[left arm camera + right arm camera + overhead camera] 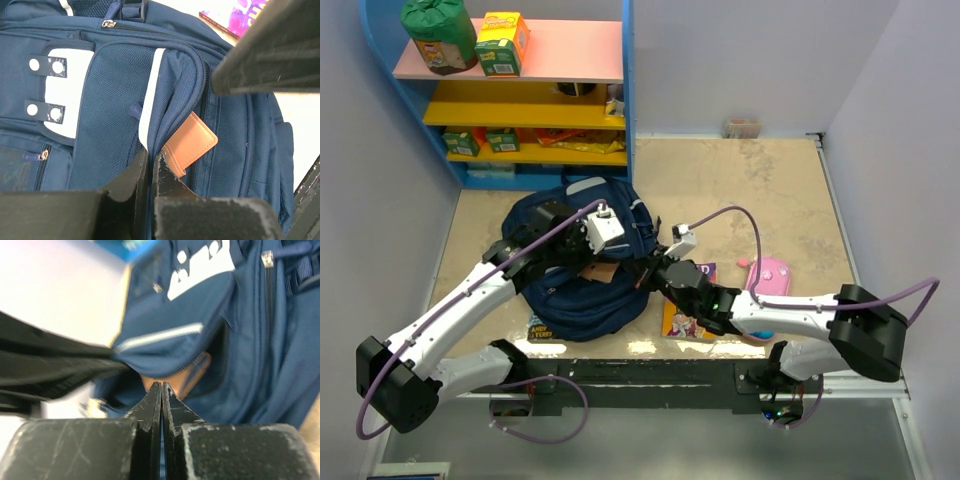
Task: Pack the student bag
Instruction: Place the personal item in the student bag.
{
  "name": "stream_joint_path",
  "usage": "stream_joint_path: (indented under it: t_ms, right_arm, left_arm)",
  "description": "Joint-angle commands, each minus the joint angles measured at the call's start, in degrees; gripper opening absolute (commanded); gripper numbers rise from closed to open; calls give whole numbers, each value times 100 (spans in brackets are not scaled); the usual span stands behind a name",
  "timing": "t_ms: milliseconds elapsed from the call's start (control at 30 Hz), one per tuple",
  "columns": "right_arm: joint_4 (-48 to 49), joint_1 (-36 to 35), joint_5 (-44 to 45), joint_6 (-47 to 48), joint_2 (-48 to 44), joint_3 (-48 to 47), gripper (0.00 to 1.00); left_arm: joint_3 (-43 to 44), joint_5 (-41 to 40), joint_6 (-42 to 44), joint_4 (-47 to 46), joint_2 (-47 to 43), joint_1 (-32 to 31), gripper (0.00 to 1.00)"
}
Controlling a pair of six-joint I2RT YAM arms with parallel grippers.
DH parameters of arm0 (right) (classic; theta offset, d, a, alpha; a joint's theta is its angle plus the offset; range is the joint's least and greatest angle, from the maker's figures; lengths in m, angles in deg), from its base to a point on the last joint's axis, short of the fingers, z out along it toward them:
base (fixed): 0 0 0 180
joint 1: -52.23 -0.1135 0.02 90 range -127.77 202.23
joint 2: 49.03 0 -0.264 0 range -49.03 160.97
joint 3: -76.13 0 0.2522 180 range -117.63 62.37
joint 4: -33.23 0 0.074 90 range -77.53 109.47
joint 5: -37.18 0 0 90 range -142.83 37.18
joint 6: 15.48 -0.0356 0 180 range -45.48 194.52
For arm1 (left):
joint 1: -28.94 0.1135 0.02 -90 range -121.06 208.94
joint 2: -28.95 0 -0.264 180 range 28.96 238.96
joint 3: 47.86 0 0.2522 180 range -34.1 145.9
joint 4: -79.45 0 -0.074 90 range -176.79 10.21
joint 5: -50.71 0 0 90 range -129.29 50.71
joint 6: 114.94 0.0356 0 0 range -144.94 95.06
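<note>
**Task object.** The student bag (578,305) lies flat on the bench (770,190), directly under both grippers. One compartment mouth gapes open beside the light stripe (150,95).

**Contents.** A tan flat item (192,142) sits partly in that mouth, just beyond the fingertips of each gripper, with one corner protruding. The compartment interior is dark, so no other contents can be confirmed. The small front pocket visible in the left wrist view appears zipped.

**Left gripper** (151,159). The jaws are almost fully closed and pinch the striped fabric edge of the bag, holding the lip of the opening.

**Right gripper** (161,388). The jaws are pressed together, tips aimed at the tan item. It cannot be determined whether thin fabric is caught between them.

**Progress.** Judged as mid-task: one item is partly inserted and not yet seated. A colourful book (678,322) lies below the right gripper, and a pink pencil case (770,275) lies further out to its right. Both are outside the bag. The opening is not yet closed.
</note>
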Motion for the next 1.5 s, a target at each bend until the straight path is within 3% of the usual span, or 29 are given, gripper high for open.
stream_joint_path:
  t_ms: [0, 533, 767, 967, 1100, 1200, 1233, 1300, 1367, 1400, 1433, 1467]
  right_arm:
    - [-105, -192, -104, 766, 299, -105, 0]
    - [554, -254, 221, 978, 1933, -1098, 0]
    - [1275, -254, 862, 968, 2365, -1317, 0]
    - [1179, -254, 1056, 1311, 2076, -1274, 0]
    - [110, -298, 811, 1671, 1664, -1458, 1]
    - [-522, -439, 845, 1918, 1382, -1336, 15]
    - [-744, -448, 837, 1857, 1198, -1327, 25]
    - [-1314, -535, 994, 1830, 917, -1239, 32]
    - [-1510, -597, 1065, 1725, 313, -899, 47]
    - [-1467, -597, 874, 1559, 100, -705, 60]
    - [-1397, -597, 828, 1157, -76, -494, 96]
    - [-1362, -545, 689, 1040, -443, -179, 99]
  left_arm:
    - [196, 146, 15, -361, -72, -13, 0]
    - [363, 330, 24, -212, 60, 49, 0]
    - [451, 559, 50, -106, 104, 75, 0]
    - [486, 743, 85, 17, 60, 75, 0]
    - [486, 717, 76, -1, 78, 84, 0]
    - [495, 726, 85, 8, 43, 93, 13]
    - [504, 726, 111, 17, 42, 102, 21]
    - [539, 726, 129, 60, 42, 119, 30]
    - [600, 717, 155, 104, 25, 128, 35]
    - [618, 717, 173, 113, -10, 145, 37]
    - [618, 726, 173, 114, -28, 163, 40]
    - [627, 735, 190, 105, -45, 172, 42]
